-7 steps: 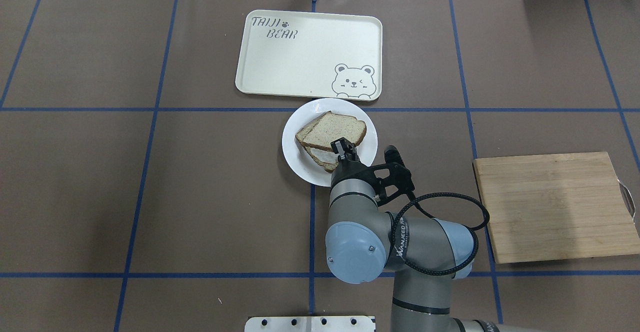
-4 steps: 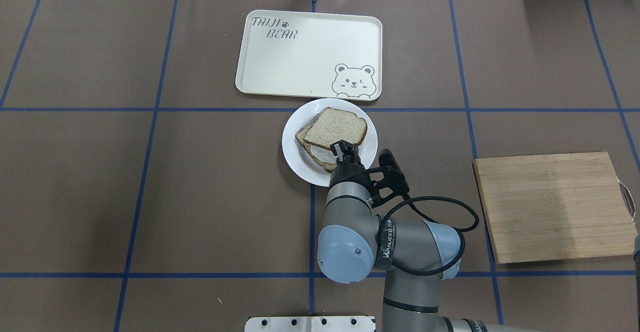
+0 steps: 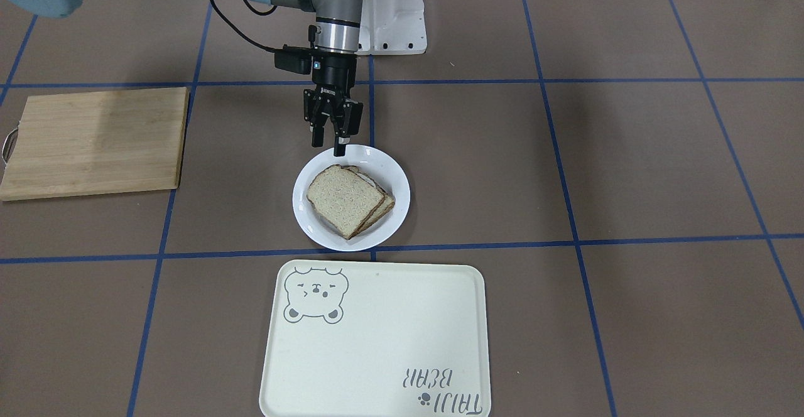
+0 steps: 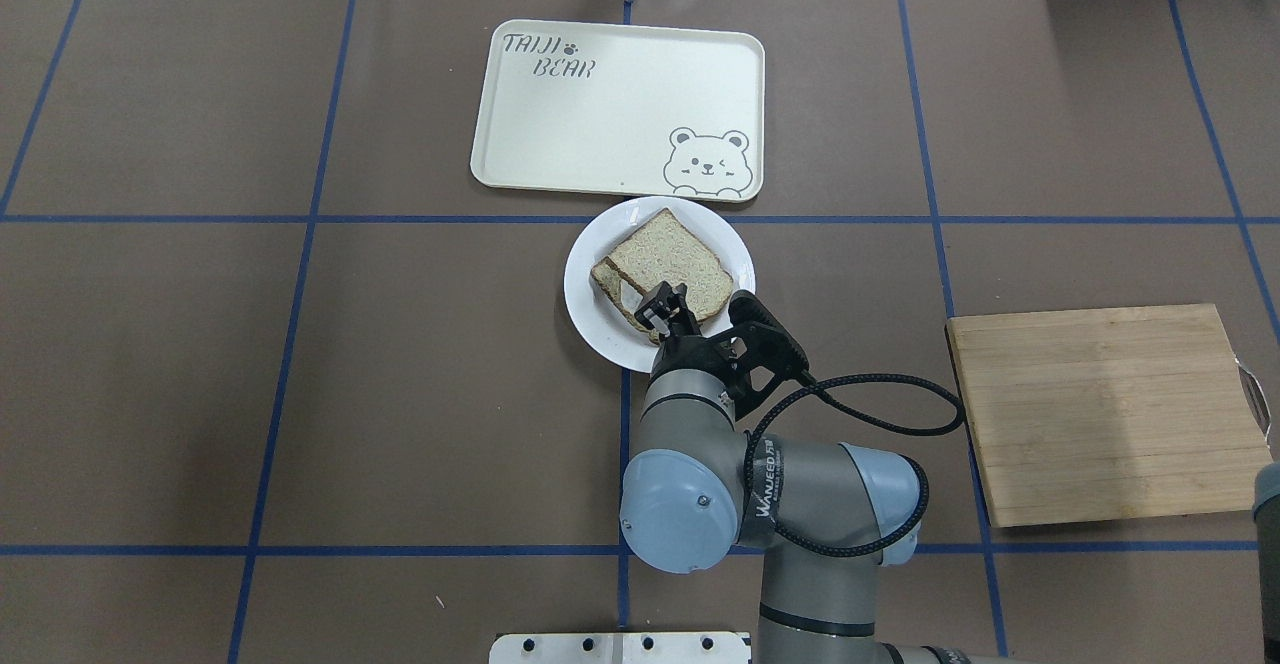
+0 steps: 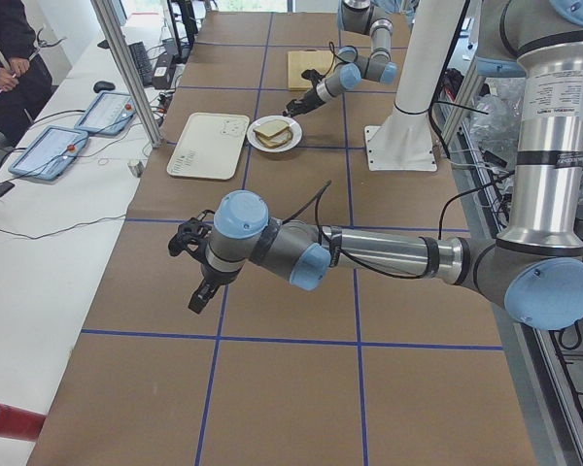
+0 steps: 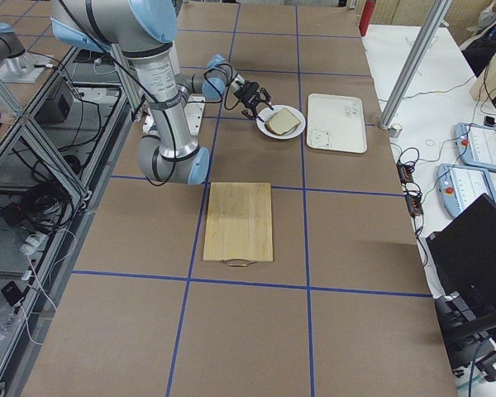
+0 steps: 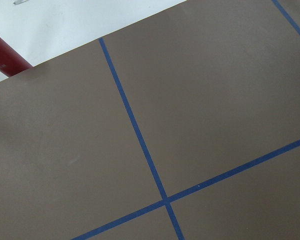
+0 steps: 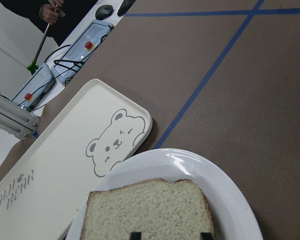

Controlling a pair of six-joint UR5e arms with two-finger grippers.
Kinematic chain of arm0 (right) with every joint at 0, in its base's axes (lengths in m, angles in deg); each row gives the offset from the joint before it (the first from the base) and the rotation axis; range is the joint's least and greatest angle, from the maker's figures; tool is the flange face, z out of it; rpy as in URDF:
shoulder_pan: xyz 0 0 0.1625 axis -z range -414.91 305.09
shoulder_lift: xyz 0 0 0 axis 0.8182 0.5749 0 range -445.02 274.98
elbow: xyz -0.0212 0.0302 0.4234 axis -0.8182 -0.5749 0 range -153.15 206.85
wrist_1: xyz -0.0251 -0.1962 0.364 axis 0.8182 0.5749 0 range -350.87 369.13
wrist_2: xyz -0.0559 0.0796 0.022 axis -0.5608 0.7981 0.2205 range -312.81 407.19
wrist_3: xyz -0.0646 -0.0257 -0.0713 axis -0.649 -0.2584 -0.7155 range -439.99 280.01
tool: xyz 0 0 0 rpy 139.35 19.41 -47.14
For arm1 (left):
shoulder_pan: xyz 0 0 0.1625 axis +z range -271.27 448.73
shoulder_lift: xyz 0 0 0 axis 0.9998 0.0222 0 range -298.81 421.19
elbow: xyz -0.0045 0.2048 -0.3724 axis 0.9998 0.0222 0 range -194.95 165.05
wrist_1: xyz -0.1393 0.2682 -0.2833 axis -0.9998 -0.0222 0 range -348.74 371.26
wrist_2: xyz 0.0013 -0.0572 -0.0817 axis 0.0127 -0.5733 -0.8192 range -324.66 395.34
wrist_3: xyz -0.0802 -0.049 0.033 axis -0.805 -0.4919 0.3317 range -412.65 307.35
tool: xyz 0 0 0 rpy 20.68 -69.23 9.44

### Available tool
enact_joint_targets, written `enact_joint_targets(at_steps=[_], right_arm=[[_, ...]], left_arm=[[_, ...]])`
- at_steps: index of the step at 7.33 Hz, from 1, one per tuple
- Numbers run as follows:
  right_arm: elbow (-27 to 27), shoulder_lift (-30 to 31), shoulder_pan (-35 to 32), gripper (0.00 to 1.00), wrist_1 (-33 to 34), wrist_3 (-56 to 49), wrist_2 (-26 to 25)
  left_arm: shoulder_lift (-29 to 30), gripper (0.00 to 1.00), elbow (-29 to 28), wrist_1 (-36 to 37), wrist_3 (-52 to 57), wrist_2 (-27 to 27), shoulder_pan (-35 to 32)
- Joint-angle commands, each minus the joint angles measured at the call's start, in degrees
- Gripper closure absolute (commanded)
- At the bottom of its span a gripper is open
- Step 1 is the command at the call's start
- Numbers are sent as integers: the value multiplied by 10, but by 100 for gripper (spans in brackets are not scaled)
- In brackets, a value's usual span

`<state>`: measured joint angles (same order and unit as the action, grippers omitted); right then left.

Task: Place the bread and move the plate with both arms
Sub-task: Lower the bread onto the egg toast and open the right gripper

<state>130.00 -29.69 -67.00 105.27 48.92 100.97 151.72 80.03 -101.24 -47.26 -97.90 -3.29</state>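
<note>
Bread lies flat on the lower slice, both on the plate, which sits on the worktop just short of the tray. Right gripper hangs over the plate's robot-side rim, fingers apart, nothing between them. Left gripper is well apart from the plate, seen only from the side; its fingers are open.

Risks: the glossy rim may slip from a shallow pinch. Uneven two-arm lift would tilt the plate, and the loose stack could slide off. Fingers coming down too far inward may dent the crust.
</note>
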Motion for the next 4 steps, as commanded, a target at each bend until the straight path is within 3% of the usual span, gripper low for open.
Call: enact_joint_targets(at_steps=[1, 3, 4], right_arm=[[52, 10, -45, 0, 3, -190, 97], [52, 24, -166, 0, -1, -437, 255], [50, 36, -247, 0, 1, -571, 352]], left_arm=[[0, 1, 1, 0, -1, 0, 0], [5, 1, 7, -1, -23, -3, 3], [8, 1, 7, -28, -27, -42, 3]])
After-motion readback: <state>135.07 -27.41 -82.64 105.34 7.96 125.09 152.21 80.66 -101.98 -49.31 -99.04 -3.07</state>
